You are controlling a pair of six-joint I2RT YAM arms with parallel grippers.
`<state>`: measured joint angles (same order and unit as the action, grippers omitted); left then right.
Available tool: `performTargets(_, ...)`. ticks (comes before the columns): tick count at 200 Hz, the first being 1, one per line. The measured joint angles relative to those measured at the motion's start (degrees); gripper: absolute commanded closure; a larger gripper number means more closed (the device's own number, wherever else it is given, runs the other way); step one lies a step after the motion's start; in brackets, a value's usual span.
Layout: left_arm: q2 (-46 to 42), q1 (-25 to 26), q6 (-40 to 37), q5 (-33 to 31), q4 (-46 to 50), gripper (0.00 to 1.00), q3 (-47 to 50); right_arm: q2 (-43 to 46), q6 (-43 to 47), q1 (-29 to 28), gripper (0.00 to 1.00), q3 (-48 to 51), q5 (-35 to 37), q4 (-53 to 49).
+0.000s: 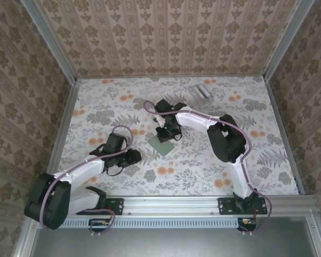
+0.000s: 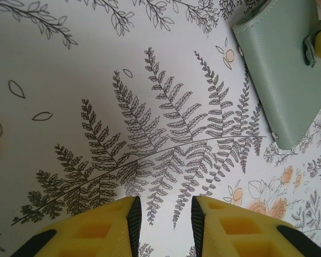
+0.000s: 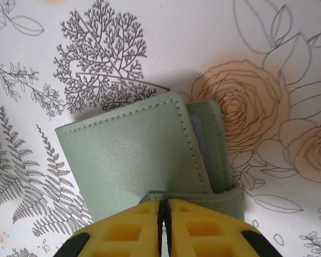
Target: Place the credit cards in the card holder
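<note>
The card holder (image 3: 128,155) is a grey-green wallet lying closed on the floral table. My right gripper (image 3: 164,202) is shut on the wallet's closing strap (image 3: 203,198) at its near edge. A thin pale-blue edge (image 3: 198,131), possibly a credit card, shows between the two halves; no other cards are in view. From above, the card holder (image 1: 161,145) lies mid-table under the right gripper (image 1: 168,132). My left gripper (image 2: 164,206) hovers open over bare cloth, with the card holder (image 2: 286,75) up to its right. From above, the left gripper (image 1: 135,156) sits left of the wallet.
A clear slotted stand (image 1: 203,92) sits at the back right of the table (image 1: 96,107). Patterned walls close the table on three sides. Both arms reach toward the middle, and open tablecloth lies to the right and front.
</note>
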<state>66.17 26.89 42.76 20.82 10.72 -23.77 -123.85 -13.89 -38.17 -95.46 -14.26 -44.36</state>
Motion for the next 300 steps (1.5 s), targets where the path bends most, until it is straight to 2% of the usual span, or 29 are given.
performTargets(53,0.00,0.00,-0.17,0.00,0.00,0.67,0.00,0.22,-0.26,-0.17,0.92,1.88,1.01,2.91)
performTargets(68,-0.02,0.00,-0.20,-0.02,0.00,0.67,0.00,1.64,-0.42,-1.20,0.94,4.48,3.56,5.38)
performTargets(110,0.00,-0.37,-0.50,-0.02,0.09,0.67,0.00,9.22,-1.05,-5.53,0.91,17.70,14.73,20.79)
performTargets(120,-0.02,-1.01,-0.68,-0.55,0.81,0.59,-0.17,10.19,-1.03,-5.92,0.86,19.61,16.35,23.32)
performTargets(132,-0.24,-1.36,-1.60,-2.14,2.80,0.46,-1.05,11.02,-0.87,-6.01,0.76,20.76,17.25,24.94)
performTargets(141,-1.01,-1.40,-2.32,-3.69,4.61,0.39,-2.03,11.78,-0.74,-5.95,0.74,21.40,17.73,25.31)
performTargets(146,-1.77,-1.40,-2.75,-4.83,5.53,0.23,-2.71,12.61,-0.81,-5.75,0.73,21.99,17.75,25.29)
performTargets(149,-2.32,-1.40,-3.50,-5.31,6.14,0.06,-3.15,13.31,-0.94,-5.62,0.73,22.36,17.75,25.07)
performTargets(151,-2.73,-1.40,-3.80,-5.95,6.58,0.02,-3.48,13.79,-1.01,-5.53,0.72,22.73,17.77,25.00)
performTargets(164,-5.27,-1.46,-5.27,-8.98,7.91,0.00,-5.64,17.99,-1.64,-4.87,0.61,24.52,17.77,24.72)
performTargets(168,-5.88,-1.49,-5.62,-9.86,8.13,0.00,-6.27,19.80,-1.42,-4.63,0.56,25.14,17.68,24.96)
performTargets(172,-6.62,-1.49,-6.25,-10.84,8.44,0.00,-7.15,21.81,-1.75,-4.37,0.41,25.73,17.77,25.31)
performTargets(174,-6.82,-1.51,-6.56,-11.23,8.48,0.00,-7.45,22.99,-1.44,-4.24,0.27,26.12,17.73,25.53)
performTargets(175,-6.91,-1.49,-6.62,-11.41,8.55,0.00,-7.61,23.45,-1.60,-4.17,0.14,26.23,17.73,25.62)
performTargets(176,-7.10,-1.49,-6.75,-11.76,8.59,0.00,-7.89,24.39,-2.01,-4.11,0.08,26.47,17.84,25.83)
performTargets(179,-7.48,-1.49,-7.30,-12.39,8.76,0.00,-8.50,26.18,-1.86,-3.93,0.01,27.08,18.08,26.45)
performTargets(211,-9.97,-1.49,-13.92,-19.34,9.90,0.00,-14.95,51.36,-1.25,-3.02,0.00,36.28,21.75,37.31)
performTargets(245,-11.15,-1.49,-23.93,-24.15,7.69,0.00,-17.68,74.58,1.46,-2.19,0.00,49.51,31.54,46.95)
performTargets(269,-12.92,-1.44,-32.33,-26.58,1.90,0.00,-15.06,84.21,7.48,0.81,0.00,60.76,36.81,51.04)
performTargets(300,-14.21,-1.51,-45.24,-30.16,-15.08,0.00,-2.95,91.17,17.16,8.04,0.00,77.48,37.97,59.69)
